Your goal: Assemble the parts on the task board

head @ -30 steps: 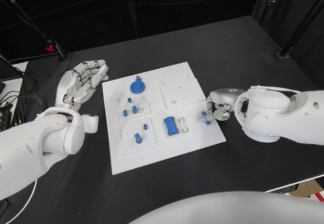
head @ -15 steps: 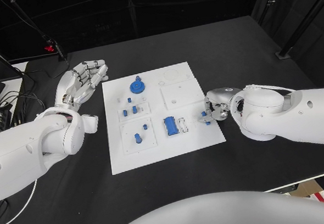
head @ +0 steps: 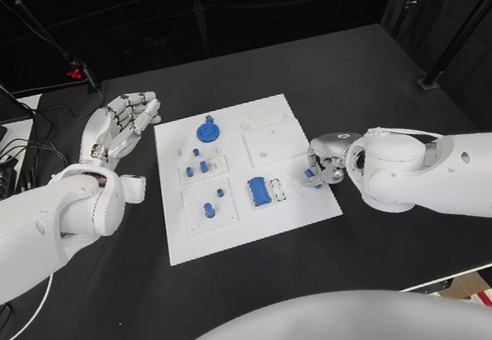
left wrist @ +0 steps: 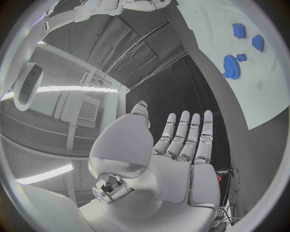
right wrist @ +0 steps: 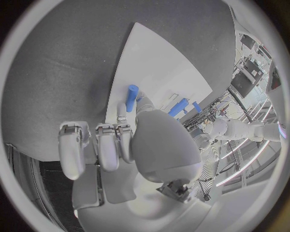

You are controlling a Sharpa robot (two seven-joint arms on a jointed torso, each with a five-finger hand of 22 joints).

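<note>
The black table (head: 343,74) is carrying the white task board (head: 286,203), which is lying between the two hands. The left hand (head: 120,127) is hovering over bare table just off the board's far left corner, its fingers (left wrist: 193,130) stretching out straight and slightly apart, holding nothing. The right hand (head: 324,164) is reaching in at the board's right edge, and its thumb and one finger are pinching a small blue peg (right wrist: 131,96) while the other fingers (right wrist: 108,145) are curling in beside it; the peg is standing close over the board's rim, and whether its tip is touching the board cannot be told. Just ahead of the right hand's fingertips a blue block (head: 259,190) is lying on the board, and nearer the left hand a blue gear (head: 207,130) is sitting on the board, with small blue pegs (head: 198,167) standing between gear and block.
</note>
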